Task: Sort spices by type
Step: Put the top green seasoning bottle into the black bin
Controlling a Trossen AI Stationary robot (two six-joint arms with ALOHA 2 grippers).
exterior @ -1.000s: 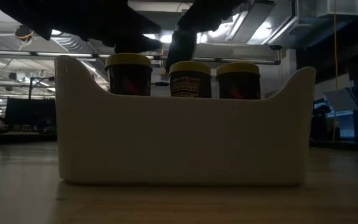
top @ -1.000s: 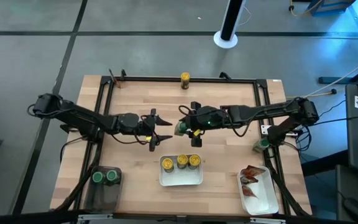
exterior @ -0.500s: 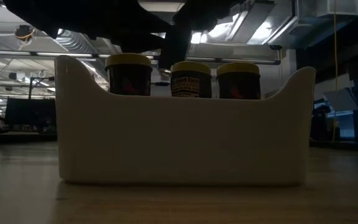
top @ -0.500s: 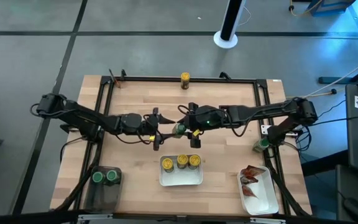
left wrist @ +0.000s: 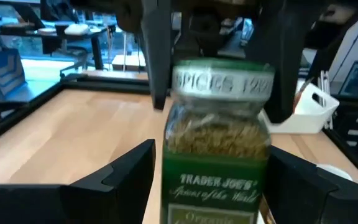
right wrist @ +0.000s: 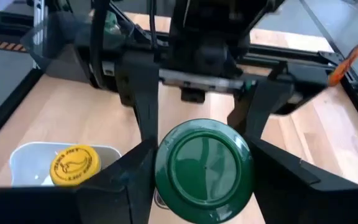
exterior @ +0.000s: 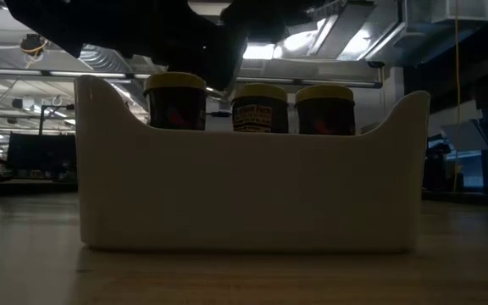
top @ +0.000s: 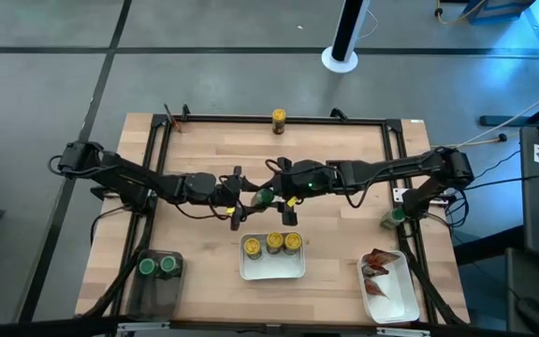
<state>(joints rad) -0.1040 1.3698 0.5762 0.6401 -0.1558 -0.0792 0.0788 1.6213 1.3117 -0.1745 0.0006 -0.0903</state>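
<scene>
Grey floor surrounds a pale wood bench (top: pixel 204 150) framed by black rails, seen from above. At mid-frame the two arms meet over it. The right tool (top: pixel 272 195) grips a green-capped jar (top: pixel 263 196) by its cap; in the right wrist view the green cap (right wrist: pixel 202 163) sits pinched between that tool's two dark fingers (right wrist: pixel 138 168). The left tool (top: pixel 241 198) faces it from the left of the frame, its fingers spread to either side of the jar's body; the left wrist view shows the jar (left wrist: pixel 216 140) upright between the open fingers (left wrist: pixel 120 177), with gaps on both sides, so no contact is seen.

Below centre in the high view a white tray (top: pixel 271 269) holds three yellow-capped jars (top: pixel 273 242) in a row; the low view shows the same tray (exterior: pixel 244 182) side on, with the three caps (exterior: pixel 259 91) above its rim. A dark bin (top: pixel 154 281) at lower left holds two green-capped jars (top: pixel 157 267). Another white tray (top: pixel 396 300) at lower right holds red packets (top: pixel 377 267). One yellow-capped jar (top: pixel 278 117) stands at the bench's top edge, and one green-capped jar (top: pixel 394 218) stands at the right rail.
</scene>
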